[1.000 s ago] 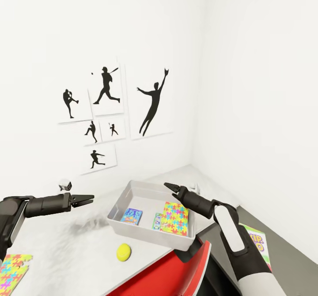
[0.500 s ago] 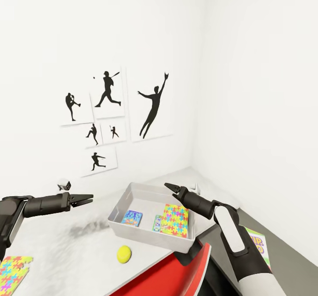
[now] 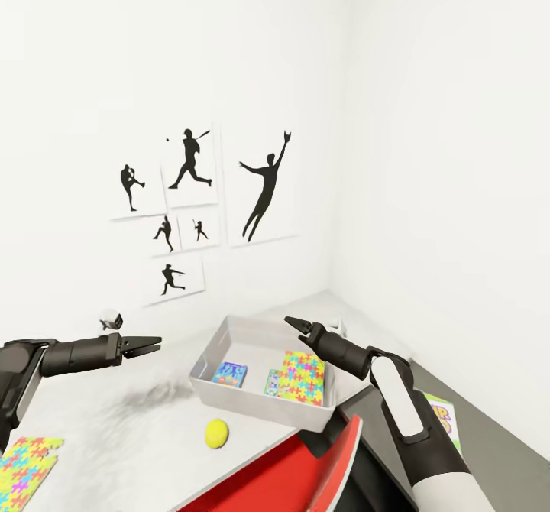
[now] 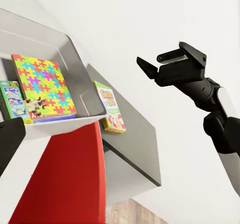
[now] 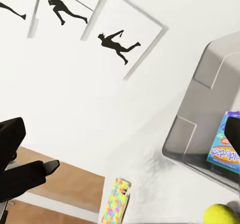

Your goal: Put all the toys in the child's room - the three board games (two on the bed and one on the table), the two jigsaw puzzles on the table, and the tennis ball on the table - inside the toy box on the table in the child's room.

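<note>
inside shallow grey toy box (image 3: pixel 221 344): three flat toys; yellow-green tennis ball (image 3: pixel 216 432), colourful jigsaw slab (image 3: pixel 27 462), green-edged board game (image 3: pixel 445 419) remain outside. left gripper (image 3: pixel 155 341) jaws wide open, empty; right gripper (image 3: pixel 293 323) jaws parted, empty.

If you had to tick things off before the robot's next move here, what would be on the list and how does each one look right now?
1. Toy box has room: ok; a blue board game, a green-edged game and a jigsaw puzzle lie inside, with bare floor left.
2. Tennis ball within sight on the table: ok, just in front of the box.
3. Second jigsaw puzzle located: ok, at the table's near left edge.
4. Last board game located: ok, on the dark section to the right.
5. Left gripper free: ok, empty.
6. Right gripper free: ok, open and empty.
</note>
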`<state>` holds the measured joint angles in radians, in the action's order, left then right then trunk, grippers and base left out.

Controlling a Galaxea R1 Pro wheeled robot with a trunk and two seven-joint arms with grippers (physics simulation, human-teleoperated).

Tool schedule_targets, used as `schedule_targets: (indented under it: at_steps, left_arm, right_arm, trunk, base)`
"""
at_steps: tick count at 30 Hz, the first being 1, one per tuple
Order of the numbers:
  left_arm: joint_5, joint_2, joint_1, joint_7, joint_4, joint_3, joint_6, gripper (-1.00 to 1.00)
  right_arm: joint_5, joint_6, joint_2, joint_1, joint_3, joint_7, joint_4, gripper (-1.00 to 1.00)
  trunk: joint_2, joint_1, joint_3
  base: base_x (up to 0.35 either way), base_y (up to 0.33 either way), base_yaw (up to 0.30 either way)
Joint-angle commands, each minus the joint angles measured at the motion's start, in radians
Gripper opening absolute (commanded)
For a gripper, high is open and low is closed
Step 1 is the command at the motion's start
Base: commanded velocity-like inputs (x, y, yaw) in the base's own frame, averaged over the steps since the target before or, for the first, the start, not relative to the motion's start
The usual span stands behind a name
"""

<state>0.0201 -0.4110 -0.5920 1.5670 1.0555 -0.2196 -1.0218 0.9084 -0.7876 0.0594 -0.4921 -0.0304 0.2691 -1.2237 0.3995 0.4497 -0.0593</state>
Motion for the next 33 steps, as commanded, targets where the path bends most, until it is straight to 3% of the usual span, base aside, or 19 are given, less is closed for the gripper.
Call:
schedule_targets:
  at_steps: [1, 16, 33]
  left_arm:
    - [0.0, 0.0, 0.0, 0.004, 0.0, 0.0, -0.011, 1.0]
    - [-0.002, 0.0, 0.0, 0.004, 0.0, 0.001, -0.01, 1.0]
    - [-0.002, 0.001, 0.0, 0.004, 0.0, 0.002, -0.009, 1.0]
  right_arm:
    - [-0.004, -0.003, 0.001, 0.0, 0.001, 0.004, 0.001, 1.0]
    - [-0.005, 0.0, 0.002, 0.0, 0.001, 0.001, 0.006, 1.0]
    - [-0.008, 0.002, 0.003, 0.0, 0.0, -0.009, 0.005, 1.0]
  trunk:
    - [0.001, 0.0, 0.0]
    - [0.001, 0.0, 0.0]
    - [0.001, 0.0, 0.0]
  base:
    - [-0.082, 0.0, 0.0]
    - [-0.114, 0.04, 0.012]
    - [-0.033, 0.01, 0.264]
